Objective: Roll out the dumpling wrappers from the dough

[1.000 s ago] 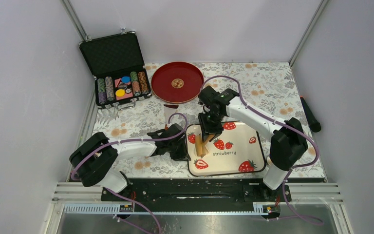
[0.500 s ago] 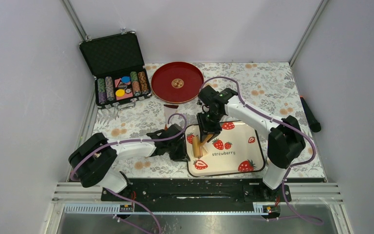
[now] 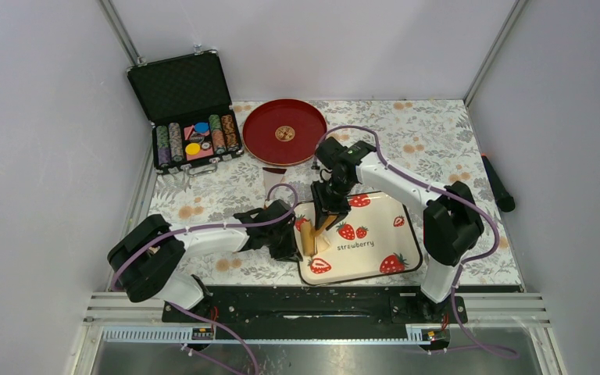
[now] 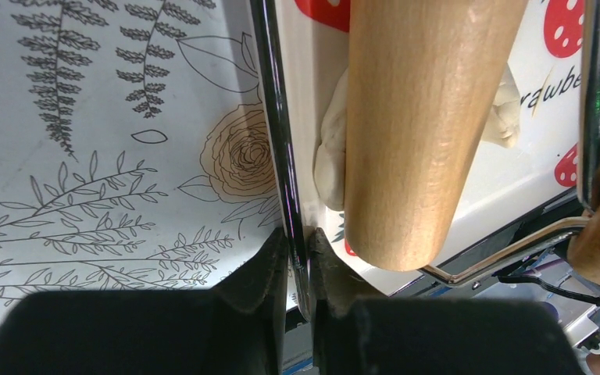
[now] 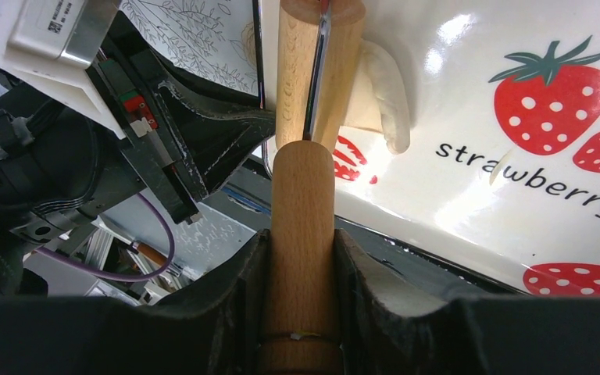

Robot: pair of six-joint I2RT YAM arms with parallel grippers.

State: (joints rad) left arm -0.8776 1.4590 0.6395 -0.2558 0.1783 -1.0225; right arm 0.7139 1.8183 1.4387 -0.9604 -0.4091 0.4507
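This is a robot test booth in a lab, not a kitchen. Plain pale panels (image 3: 39, 156) in aluminium struts (image 3: 121, 31) enclose a table under a floral cloth (image 3: 430, 133). The left arm (image 3: 203, 234) and right arm (image 3: 406, 187) are bolted to a black rail (image 3: 305, 305) at 6 o'clock. Props include a poker-chip case (image 3: 183, 109) at 10 o'clock and a red plate (image 3: 262, 129) at 12.
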